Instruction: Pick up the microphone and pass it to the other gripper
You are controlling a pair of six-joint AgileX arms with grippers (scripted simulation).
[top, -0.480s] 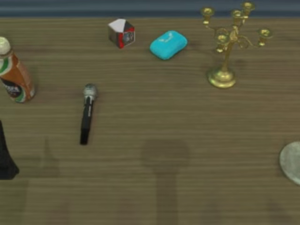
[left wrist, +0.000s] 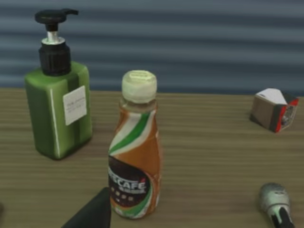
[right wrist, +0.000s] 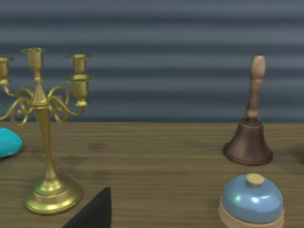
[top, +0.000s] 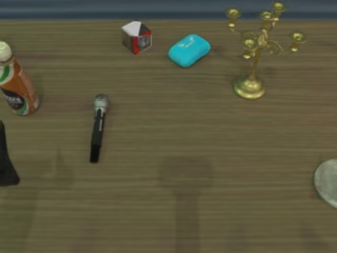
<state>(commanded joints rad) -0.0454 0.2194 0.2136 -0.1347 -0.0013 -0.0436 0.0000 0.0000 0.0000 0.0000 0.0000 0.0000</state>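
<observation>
— Position of the microphone (top: pixel 98 128)?
— Flat on the table (top: pixel 210 137), left of centre, silver head toward the far edge, untouched.
— Left gripper (top: pixel 6 161)?
— At the left edge, near the coffee bottle (top: pixel 16 81), apart from the mic. Finger state: cannot tell.
— Right gripper?
— Outside the top view; only a dark finger tip (right wrist: pixel 92 211) visible near the gold candelabra (right wrist: pixel 42 128). Opening undetermined.

Left gripper (top: pixel 7 166): only a dark sliver at the top view's left edge, fingers not readable. Right gripper outside the top view; one black fingertip (right wrist: pixel 92 211) cut off at the right wrist view's lower edge. Microphone (left wrist: pixel 275 205) clipped at the left wrist view's lower right, handle mostly out of frame. Round grey object (top: pixel 327 183) cropped at right edge, identity unclear. Bottle (top: pixel 16 84) partly cut at left.
</observation>
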